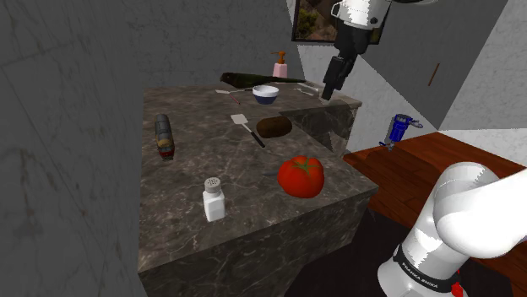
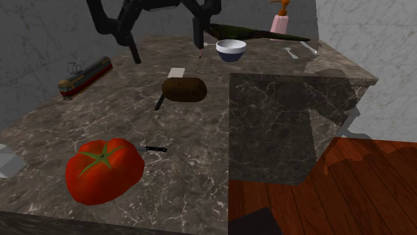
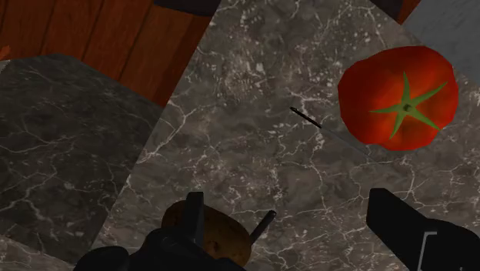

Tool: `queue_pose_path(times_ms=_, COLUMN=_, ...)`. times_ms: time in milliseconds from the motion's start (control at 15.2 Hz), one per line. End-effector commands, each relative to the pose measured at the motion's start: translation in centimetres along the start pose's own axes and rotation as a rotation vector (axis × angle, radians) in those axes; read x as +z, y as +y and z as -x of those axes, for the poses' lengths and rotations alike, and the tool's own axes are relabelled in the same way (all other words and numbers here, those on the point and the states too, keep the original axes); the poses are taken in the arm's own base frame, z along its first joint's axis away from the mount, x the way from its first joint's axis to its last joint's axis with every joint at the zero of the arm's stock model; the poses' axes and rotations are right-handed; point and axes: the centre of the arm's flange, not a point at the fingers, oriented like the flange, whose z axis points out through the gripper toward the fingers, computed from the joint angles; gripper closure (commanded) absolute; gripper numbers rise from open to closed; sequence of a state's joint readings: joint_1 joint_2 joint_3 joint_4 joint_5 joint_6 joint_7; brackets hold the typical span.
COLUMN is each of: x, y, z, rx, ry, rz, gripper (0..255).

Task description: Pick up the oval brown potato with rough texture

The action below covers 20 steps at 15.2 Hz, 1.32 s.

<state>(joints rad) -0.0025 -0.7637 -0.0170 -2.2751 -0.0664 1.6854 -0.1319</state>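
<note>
Sitting beyond the potato [image 1: 274,126], a blue bowl [image 1: 265,97]; white inside.

One potato [image 1: 274,126], one tomato [image 1: 301,175], one bowl [image 1: 265,94], one shaker [image 1: 214,200], one spatula [image 1: 241,121].

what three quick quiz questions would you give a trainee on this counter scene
1. True or false: the gripper is shut on the potato.
2. Which lies closest to the potato? A spatula B salt shaker C soap bottle
3. Fill in: the big red thing on the counter is a ____.
Key: 1 false, the gripper is open, up above the counter, and the potato lies on it; 2 A; 3 tomato.
</note>
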Motion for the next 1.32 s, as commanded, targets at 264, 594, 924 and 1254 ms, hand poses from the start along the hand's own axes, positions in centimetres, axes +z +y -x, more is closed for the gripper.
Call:
queue_pose_path(times_ms=264, x=4.2, y=3.5, z=0.0, rx=-0.151, ry=0.092, rz=-0.026, gripper=0)
queue_pose_path(times_ms=594, x=9.4, y=7.7, z=-1.2, rx=-0.339, ry=0.207, rz=-0.057, gripper=0)
queue_pose_path(times_ms=924, x=14.6, y=11.4, z=-3.7, rx=-0.528, ry=0.323, rz=-0.089, gripper=0)
queue_pose_path(times_ms=1254, x=19.5, y=14.3, z=-7.5, rx=-0.716, ry=0.438, rz=-0.121, gripper=0)
